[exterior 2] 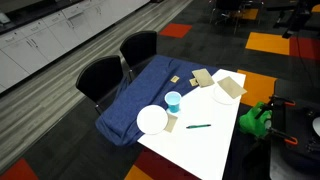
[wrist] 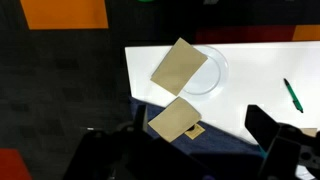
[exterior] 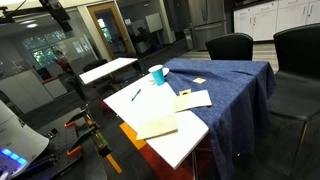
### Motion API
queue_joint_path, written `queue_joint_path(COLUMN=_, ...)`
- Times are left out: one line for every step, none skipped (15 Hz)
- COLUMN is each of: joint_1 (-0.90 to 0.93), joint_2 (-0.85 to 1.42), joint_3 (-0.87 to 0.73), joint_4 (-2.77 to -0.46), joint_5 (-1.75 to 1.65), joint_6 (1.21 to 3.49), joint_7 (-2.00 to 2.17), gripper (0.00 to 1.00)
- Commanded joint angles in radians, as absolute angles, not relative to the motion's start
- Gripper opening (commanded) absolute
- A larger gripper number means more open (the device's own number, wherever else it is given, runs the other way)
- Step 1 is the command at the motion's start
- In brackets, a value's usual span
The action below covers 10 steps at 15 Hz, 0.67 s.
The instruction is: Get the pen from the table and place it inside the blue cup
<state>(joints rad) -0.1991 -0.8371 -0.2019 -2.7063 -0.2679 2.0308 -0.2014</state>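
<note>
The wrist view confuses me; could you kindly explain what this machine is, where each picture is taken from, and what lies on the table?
It is a single robot arm ending in a two-fingered pincer. Two pictures come from cameras standing in the room; the third looks down from the arm's wrist, so the pincer's dark fingers frame its bottom edge. They stand apart and hold nothing. On the table, partly draped in blue cloth, are a slim pen, a blue cup, a white plate and tan paper sheets.
</note>
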Motion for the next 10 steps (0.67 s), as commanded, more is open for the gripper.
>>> queue_joint_path(joint_1=-0.197, joint_2=-0.837, joint_3=-0.202, joint_4=-2.704, joint_5=-0.268, joint_6=2.028, joint_7=-0.201, gripper=1.00)
queue_joint_path(joint_1=-0.197, joint_2=-0.837, joint_3=-0.202, joint_4=-2.704, joint_5=-0.268, joint_6=2.027, joint_7=-0.201, gripper=1.00)
queue_joint_path(joint_1=-0.197, joint_2=-0.837, joint_3=-0.202, joint_4=-2.704, joint_5=-0.268, joint_6=2.028, joint_7=-0.201, gripper=1.00)
queue_joint_path(joint_1=-0.197, joint_2=-0.837, joint_3=-0.202, joint_4=-2.704, joint_5=-0.268, joint_6=2.028, joint_7=-0.201, gripper=1.00)
queue_joint_path(joint_1=-0.197, joint_2=-0.837, joint_3=-0.202, joint_4=-2.704, joint_5=-0.268, joint_6=2.027, joint_7=-0.201, gripper=1.00)
queue_joint_path(joint_1=-0.197, joint_2=-0.837, joint_3=-0.202, joint_4=-2.704, joint_5=-0.268, joint_6=2.028, joint_7=-0.201, gripper=1.00)
queue_joint_path(joint_1=-0.197, joint_2=-0.837, joint_3=-0.202, joint_4=-2.704, joint_5=-0.268, joint_6=2.028, joint_7=-0.201, gripper=1.00)
queue_joint_path(joint_1=-0.192, joint_2=-0.831, joint_3=-0.200, joint_4=-2.704, joint_5=-0.265, joint_6=2.032, joint_7=-0.199, gripper=1.00)
queue_joint_path(joint_1=-0.179, joint_2=-0.824, joint_3=-0.195, joint_4=-2.708, joint_5=-0.260, joint_6=2.043, joint_7=-0.200, gripper=1.00)
queue_joint_path(joint_1=-0.168, joint_2=-0.815, joint_3=-0.190, joint_4=-2.711, joint_5=-0.253, joint_6=2.050, joint_7=-0.198, gripper=1.00)
